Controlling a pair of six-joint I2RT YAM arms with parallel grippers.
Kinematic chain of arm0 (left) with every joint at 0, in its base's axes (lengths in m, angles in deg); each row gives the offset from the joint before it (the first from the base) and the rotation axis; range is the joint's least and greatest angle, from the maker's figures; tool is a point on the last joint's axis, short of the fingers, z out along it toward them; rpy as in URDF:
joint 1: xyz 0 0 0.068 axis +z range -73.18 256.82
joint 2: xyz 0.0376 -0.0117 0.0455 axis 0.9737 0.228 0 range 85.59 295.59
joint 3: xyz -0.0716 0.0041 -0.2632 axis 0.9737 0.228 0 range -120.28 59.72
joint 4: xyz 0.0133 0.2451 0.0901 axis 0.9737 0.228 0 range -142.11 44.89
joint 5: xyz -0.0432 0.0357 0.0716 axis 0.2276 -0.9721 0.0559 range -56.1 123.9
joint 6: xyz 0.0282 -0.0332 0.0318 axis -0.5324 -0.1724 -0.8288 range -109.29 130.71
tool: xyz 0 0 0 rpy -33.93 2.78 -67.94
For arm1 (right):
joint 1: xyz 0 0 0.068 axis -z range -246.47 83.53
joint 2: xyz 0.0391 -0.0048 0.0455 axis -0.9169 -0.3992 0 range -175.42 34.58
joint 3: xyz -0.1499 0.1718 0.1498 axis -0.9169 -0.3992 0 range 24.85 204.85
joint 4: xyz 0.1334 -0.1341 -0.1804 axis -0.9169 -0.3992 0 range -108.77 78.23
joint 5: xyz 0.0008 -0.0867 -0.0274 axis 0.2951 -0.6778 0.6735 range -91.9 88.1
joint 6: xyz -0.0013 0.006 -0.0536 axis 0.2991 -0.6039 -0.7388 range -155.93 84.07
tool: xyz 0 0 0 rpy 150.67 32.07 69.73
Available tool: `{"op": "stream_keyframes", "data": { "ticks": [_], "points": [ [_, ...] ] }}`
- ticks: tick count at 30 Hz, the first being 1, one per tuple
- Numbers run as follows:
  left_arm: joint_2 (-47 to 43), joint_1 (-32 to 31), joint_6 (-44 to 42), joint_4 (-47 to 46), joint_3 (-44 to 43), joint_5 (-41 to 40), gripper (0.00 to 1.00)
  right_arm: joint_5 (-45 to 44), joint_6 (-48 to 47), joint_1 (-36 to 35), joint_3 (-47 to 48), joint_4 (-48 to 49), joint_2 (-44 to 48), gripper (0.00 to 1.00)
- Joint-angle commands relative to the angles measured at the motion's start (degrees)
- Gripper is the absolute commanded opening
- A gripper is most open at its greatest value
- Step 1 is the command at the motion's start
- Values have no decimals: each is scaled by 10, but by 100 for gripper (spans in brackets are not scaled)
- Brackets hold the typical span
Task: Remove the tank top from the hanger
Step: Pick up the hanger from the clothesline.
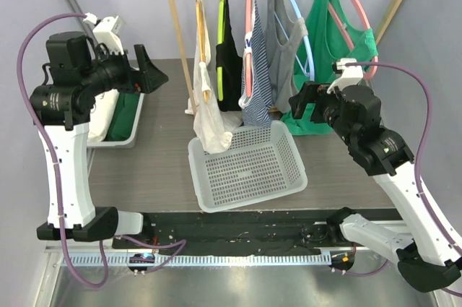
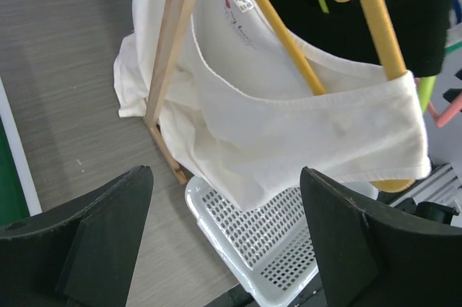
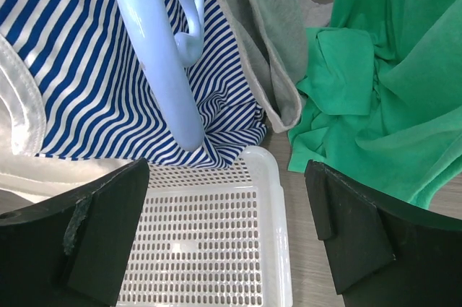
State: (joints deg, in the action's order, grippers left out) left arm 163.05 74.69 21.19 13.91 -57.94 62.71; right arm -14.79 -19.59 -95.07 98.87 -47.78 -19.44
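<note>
Left gripper (image 2: 225,195) and right gripper (image 3: 227,180), jaws apart, flank the white tank top (image 1: 206,108) drooping into the basket's (image 1: 250,199) 10 o'clock corner.

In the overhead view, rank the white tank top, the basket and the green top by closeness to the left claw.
1. white tank top, just right of the left claw.
2. basket, mid-table.
3. green top, far right on the rail.

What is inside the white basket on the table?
The basket looks empty: only its perforated floor shows. The white tank top hangs over its far left corner and hides that part.
</note>
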Motion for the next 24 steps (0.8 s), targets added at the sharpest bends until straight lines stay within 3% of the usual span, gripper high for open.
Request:
{"op": "stream_keyframes", "data": {
  "ticks": [1, 2, 3, 5, 6, 9, 18, 24],
  "points": [
    [-11, 1, 7, -44, -44, 71, 87, -11, -22, -3, 11, 34, -12, 100],
    [-3, 1, 26, -55, -54, 86, 86, -14, -23, -5, 10, 37, -14, 100],
    [2, -2, 42, -82, -71, 89, 78, -15, -24, -5, 9, 39, -16, 100],
    [22, -30, 52, -86, -115, 41, 75, -18, -24, -6, 3, 48, -16, 100],
    [52, -39, 55, -83, -171, 17, 74, -20, -25, -7, 0, 52, -18, 100],
    [95, -74, 64, -85, -233, -46, 77, -21, -21, -9, -19, 69, -7, 100],
    [133, -148, 65, -200, -201, -209, 82, -29, -7, -12, -46, 73, 11, 100],
    [163, -204, 43, -213, -218, -259, 82, -35, -3, -12, -62, 70, 25, 97]
  ]
}}
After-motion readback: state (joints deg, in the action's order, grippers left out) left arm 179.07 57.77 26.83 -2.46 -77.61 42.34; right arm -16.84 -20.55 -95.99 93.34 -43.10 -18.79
